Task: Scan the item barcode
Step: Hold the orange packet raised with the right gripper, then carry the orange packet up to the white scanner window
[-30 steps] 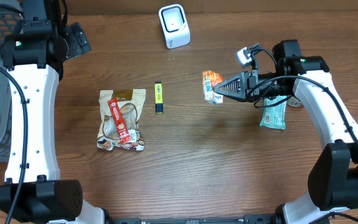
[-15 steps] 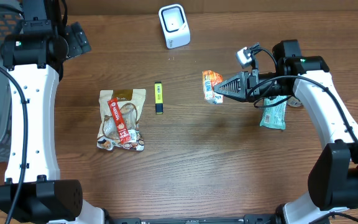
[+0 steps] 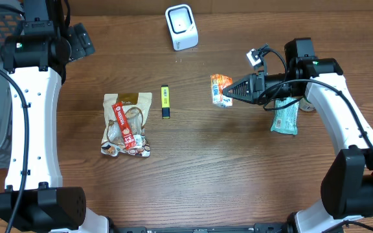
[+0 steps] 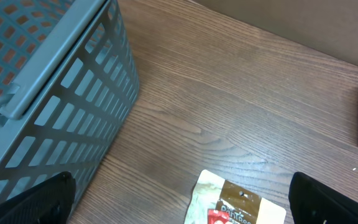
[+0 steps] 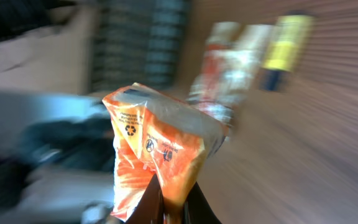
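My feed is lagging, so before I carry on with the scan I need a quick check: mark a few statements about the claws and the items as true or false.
1. The right claw is shut on the orange packet. True.
2. The left claw holds the yellow marker. False: it is open and empty; the marker lies on the table.
3. The white scanner stands apart from the orange packet. True.
4. The teal packet is in the grey basket. False: it lies on the table by the right arm.
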